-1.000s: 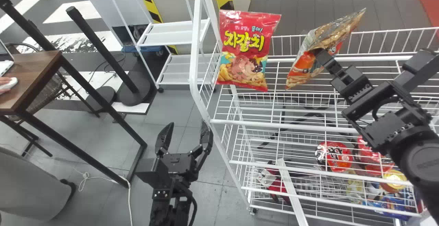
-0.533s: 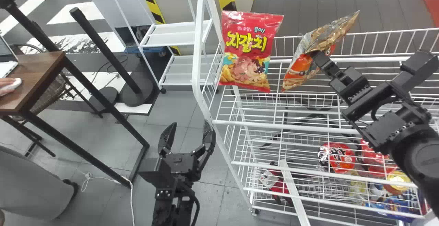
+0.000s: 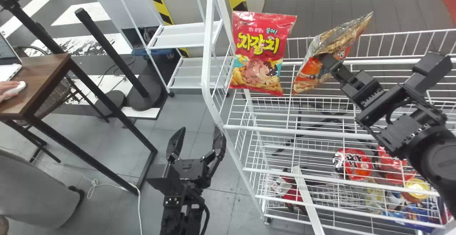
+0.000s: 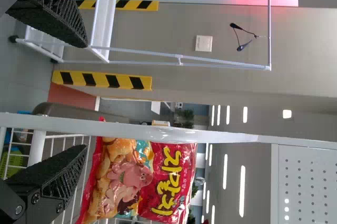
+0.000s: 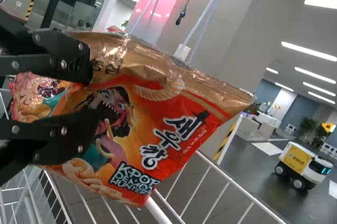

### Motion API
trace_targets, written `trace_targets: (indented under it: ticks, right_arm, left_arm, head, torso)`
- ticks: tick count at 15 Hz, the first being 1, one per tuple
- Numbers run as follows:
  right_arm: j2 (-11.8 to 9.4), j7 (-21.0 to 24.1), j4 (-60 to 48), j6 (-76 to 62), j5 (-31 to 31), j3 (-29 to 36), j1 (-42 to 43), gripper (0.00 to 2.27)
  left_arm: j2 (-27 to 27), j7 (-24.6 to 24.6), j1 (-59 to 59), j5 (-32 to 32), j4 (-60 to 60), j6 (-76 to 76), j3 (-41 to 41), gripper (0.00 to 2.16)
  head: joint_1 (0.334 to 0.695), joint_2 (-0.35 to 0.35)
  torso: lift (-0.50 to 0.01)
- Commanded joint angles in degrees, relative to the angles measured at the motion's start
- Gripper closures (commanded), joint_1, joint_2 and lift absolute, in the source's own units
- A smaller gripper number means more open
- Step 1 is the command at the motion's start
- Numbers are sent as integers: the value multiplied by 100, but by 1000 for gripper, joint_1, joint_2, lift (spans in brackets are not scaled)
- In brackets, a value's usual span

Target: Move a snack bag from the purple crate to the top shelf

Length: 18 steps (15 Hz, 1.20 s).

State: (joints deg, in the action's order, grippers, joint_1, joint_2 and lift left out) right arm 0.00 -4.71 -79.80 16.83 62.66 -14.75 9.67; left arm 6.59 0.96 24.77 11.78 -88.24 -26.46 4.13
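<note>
Right jaws gripping the orange bag (image 3: 309, 68), upper right | left jaws parted, lower centre | careful, veering left could topple that red bag (image 3: 262, 51)!

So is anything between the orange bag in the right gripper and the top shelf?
Nothing visible stands between the orange bag in the right gripper and the wires of the top shelf. The red bag is off to its left, so it would likely matter only if the orange one went that way.
</note>
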Motion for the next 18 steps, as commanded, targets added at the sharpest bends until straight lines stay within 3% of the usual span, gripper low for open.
trace_targets:
  ticks: [1, 18]
  right_arm:
    - [5, 6, 17, 1, -52, -10, 52, 22]
    - [5, 76, -45, 1, -52, 60, 17, 46]
  left_arm:
    - [0, 0, -8, 0, 0, -12, 0, 144]
    - [0, -8, 1, 0, -9, -12, 18, 144]
  head:
    - [695, 340]
    - [695, 336]
  torso:
    - [0]
    - [0]
